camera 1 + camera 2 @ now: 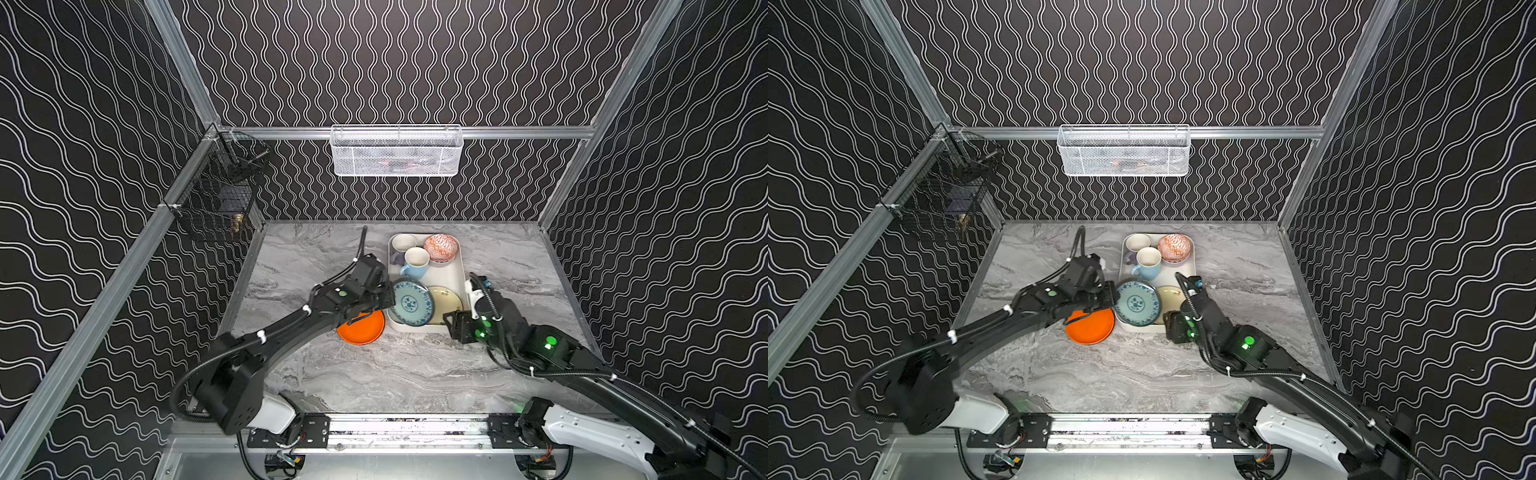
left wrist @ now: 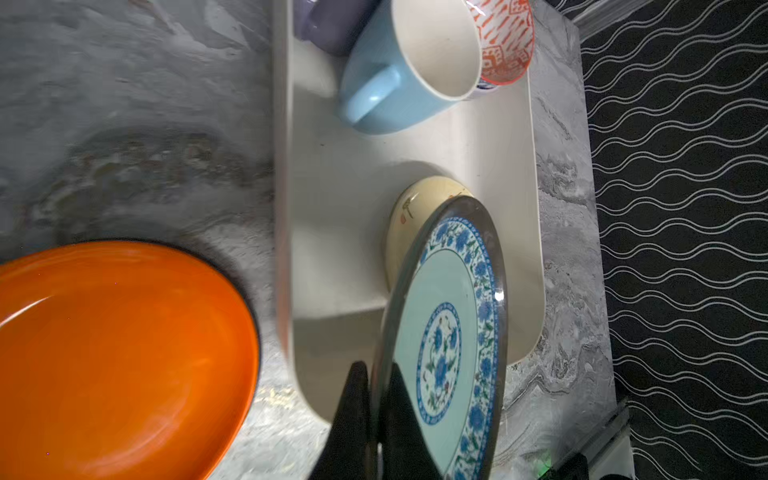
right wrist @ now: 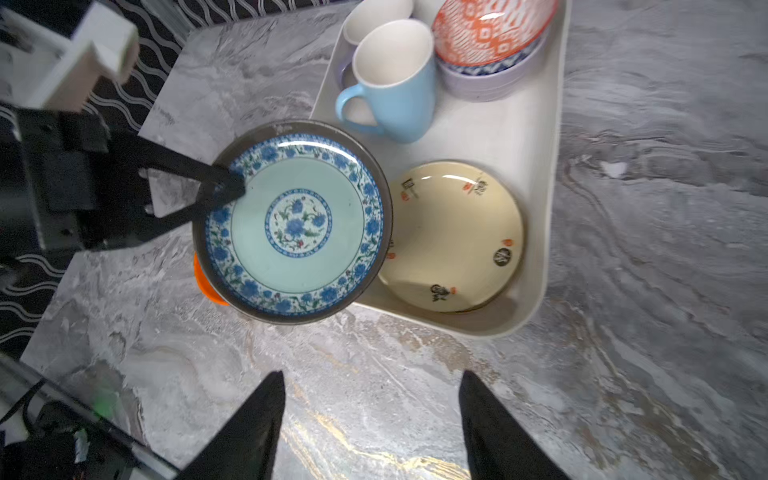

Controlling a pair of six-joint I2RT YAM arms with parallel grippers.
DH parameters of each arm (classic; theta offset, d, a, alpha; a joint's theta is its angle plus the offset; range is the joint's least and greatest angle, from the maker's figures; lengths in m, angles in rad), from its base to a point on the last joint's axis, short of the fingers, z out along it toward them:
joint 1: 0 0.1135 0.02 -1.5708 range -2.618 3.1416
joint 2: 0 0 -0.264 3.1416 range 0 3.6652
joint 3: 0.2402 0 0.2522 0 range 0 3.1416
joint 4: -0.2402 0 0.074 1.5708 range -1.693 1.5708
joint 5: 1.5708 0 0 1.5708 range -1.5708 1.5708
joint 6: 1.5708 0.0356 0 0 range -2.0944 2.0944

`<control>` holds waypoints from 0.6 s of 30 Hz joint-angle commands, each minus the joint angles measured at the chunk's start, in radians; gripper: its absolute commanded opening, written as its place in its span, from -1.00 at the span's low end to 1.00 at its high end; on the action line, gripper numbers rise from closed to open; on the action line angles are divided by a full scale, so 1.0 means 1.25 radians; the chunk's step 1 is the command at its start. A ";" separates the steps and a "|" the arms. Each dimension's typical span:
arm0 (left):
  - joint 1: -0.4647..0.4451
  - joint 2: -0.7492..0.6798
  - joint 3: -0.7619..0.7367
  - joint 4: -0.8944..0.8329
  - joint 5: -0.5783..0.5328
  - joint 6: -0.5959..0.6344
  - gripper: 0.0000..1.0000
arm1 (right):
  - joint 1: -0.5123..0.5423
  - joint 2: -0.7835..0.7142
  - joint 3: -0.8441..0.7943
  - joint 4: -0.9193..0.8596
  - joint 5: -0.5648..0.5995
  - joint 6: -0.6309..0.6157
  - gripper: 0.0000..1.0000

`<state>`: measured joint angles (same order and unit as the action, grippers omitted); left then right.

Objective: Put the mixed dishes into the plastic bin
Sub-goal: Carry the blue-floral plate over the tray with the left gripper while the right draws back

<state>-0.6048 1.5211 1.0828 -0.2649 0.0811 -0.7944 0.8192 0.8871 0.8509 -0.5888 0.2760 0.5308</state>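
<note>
a robotics lab test cell: aluminium frame, wavy black wallpaper, marble-look tabletop, two robot arms on a rail at six o'clock, white mesh basket at twelve.

No word, number or brand can be read in any view. The yellow plate carries small black and red marks near its rim, shaped like brush script and seals. 1 of them is a round black stamp. All are too small and blurred to read. In both top views the front rail shows a strip of dark specks, and none of it is legible.
</note>
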 commanded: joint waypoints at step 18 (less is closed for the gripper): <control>-0.048 0.292 0.167 0.103 0.023 -0.032 -0.84 | -0.104 -0.012 -0.008 -0.044 -0.028 -0.060 0.48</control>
<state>-0.6624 1.8675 1.2728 -0.1658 0.1009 -0.8204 0.6975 0.8707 0.8417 -0.6464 0.2504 0.4751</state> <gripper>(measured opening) 0.085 0.736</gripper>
